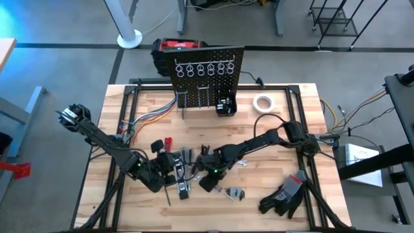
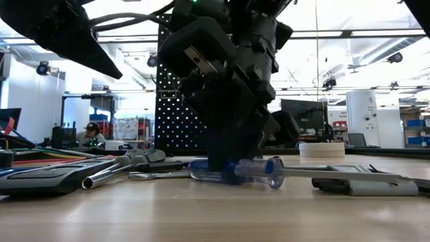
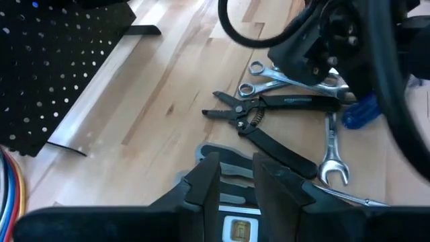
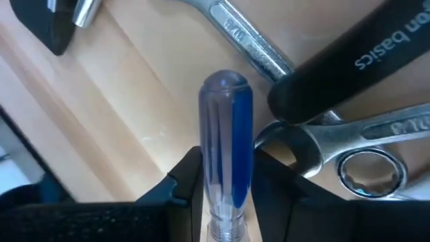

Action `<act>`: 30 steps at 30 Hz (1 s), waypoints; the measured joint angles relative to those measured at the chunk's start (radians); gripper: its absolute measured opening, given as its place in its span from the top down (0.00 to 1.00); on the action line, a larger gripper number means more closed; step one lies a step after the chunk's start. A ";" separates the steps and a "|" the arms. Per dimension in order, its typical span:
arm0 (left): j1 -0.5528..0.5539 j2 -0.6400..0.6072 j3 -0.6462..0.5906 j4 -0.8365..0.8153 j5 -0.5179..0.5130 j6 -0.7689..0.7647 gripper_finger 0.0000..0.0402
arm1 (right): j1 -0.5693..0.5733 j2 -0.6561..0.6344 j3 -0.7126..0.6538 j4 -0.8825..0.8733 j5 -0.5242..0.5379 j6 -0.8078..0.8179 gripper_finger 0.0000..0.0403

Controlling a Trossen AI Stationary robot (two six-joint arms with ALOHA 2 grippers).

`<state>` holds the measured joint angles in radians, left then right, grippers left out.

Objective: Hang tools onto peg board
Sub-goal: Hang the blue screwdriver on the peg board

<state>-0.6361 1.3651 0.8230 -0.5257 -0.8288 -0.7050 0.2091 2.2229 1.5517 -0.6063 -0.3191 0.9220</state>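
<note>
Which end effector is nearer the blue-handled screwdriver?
Right. The right end effector straddles the blue-handled screwdriver on the table; the left end effector sits off to its side, over other tools.

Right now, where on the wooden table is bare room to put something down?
Bare wood lies between the black perforated peg board and the tool pile, and along the table's left edge. The front centre is mostly bare; black gloves fill the front right.

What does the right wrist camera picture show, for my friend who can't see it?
The right gripper has its two dark fingers around a blue, see-through screwdriver handle on the wooden table. Silver wrenches and a black tool handle lie beside it.
</note>
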 joint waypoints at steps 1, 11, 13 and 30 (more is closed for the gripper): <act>0.000 0.000 0.000 -0.001 0.000 -0.006 0.80 | 0.003 -0.015 -0.002 -0.007 0.021 -0.009 0.79; -0.012 0.000 0.000 -0.008 0.000 -0.025 0.80 | 0.055 -0.198 -0.007 -0.049 0.319 -0.086 0.80; -0.012 0.000 0.000 -0.008 0.000 -0.027 0.80 | 0.070 -0.242 -0.007 -0.046 0.372 -0.101 0.80; -0.012 0.000 -0.001 -0.004 -0.019 -0.039 0.80 | 0.007 -0.626 -0.007 0.229 0.768 -0.582 0.80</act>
<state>-0.6483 1.3651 0.8223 -0.5293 -0.8477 -0.7444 0.2158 1.5970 1.5452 -0.3772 0.4486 0.3404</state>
